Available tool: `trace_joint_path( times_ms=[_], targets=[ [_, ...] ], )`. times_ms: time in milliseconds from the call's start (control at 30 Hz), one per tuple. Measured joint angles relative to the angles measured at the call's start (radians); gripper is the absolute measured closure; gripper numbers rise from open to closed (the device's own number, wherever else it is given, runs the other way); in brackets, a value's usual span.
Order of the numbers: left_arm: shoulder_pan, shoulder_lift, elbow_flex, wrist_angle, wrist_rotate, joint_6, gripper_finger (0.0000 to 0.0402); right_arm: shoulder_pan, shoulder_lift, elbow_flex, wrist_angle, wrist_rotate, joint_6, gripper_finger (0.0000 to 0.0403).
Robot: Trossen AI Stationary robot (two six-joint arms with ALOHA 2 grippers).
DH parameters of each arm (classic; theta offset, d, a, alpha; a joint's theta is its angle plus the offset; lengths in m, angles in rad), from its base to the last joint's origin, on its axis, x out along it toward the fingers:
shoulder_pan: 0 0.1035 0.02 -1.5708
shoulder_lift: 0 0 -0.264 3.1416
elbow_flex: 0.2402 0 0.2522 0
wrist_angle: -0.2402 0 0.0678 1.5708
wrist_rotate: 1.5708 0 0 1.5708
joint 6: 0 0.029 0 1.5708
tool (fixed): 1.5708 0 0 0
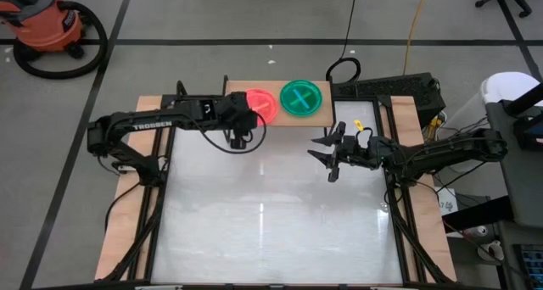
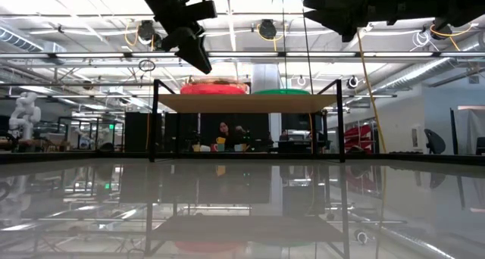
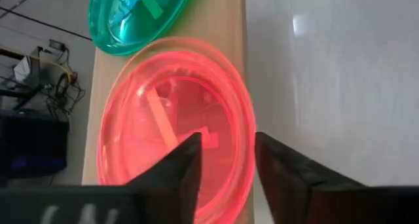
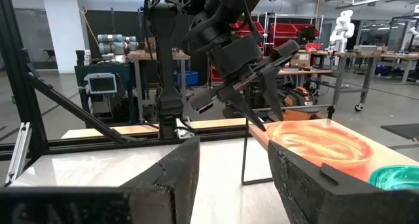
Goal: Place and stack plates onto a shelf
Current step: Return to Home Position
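Note:
The shelf (image 1: 237, 91) stands at the table's far edge on thin black legs (image 2: 155, 123). A pink-red plate (image 1: 265, 103) rests on its left half and a green plate (image 1: 301, 97) on its right half. Both also show in the left wrist view (image 3: 170, 112) (image 3: 137, 14). My left gripper (image 3: 226, 142) is open. It hovers over the pink plate's near rim, one finger on each side of the rim line. In the low view the left gripper (image 2: 203, 62) stands above the pink plate (image 2: 216, 86), clear of it. My right gripper (image 1: 322, 154) is open and empty, above the table just near of the shelf's right end.
The white tabletop (image 1: 271, 214) spreads near of the shelf, framed by wooden side strips (image 1: 127, 214) and black rails. A black power strip (image 1: 399, 91) and cables lie at the far right. A person (image 2: 223, 130) sits in the room behind the shelf.

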Motion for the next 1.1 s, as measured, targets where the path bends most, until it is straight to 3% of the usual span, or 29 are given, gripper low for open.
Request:
trace_joint_path(
  times_ms=[233, 367, 500, 833, 1100],
  targets=[
    [0.000, -0.002, 0.000, 0.006, -0.029, -0.030, 0.0180, 0.000, 0.000, 0.000, -0.009, 0.000, 0.019, 0.0241],
    [-0.001, -0.022, 0.000, 0.007, -0.106, -0.039, 0.0167, 0.000, 0.000, 0.000, -0.021, 0.000, 0.019, 0.0241],
    [-0.007, -0.079, 0.000, 0.016, -0.102, -0.059, 0.0167, 0.000, 0.000, 0.000, -0.022, 0.000, 0.019, 0.0241],
    [-0.023, -0.319, 0.000, 0.128, 0.086, -0.170, 0.0167, 0.001, -0.030, 0.000, -0.038, -0.006, 0.020, 0.0241],
    [-0.030, -0.456, -0.031, 0.172, 0.209, -0.221, 0.0167, 0.002, -0.132, 0.000, -0.226, -0.007, 0.020, 0.0241]
  ],
)
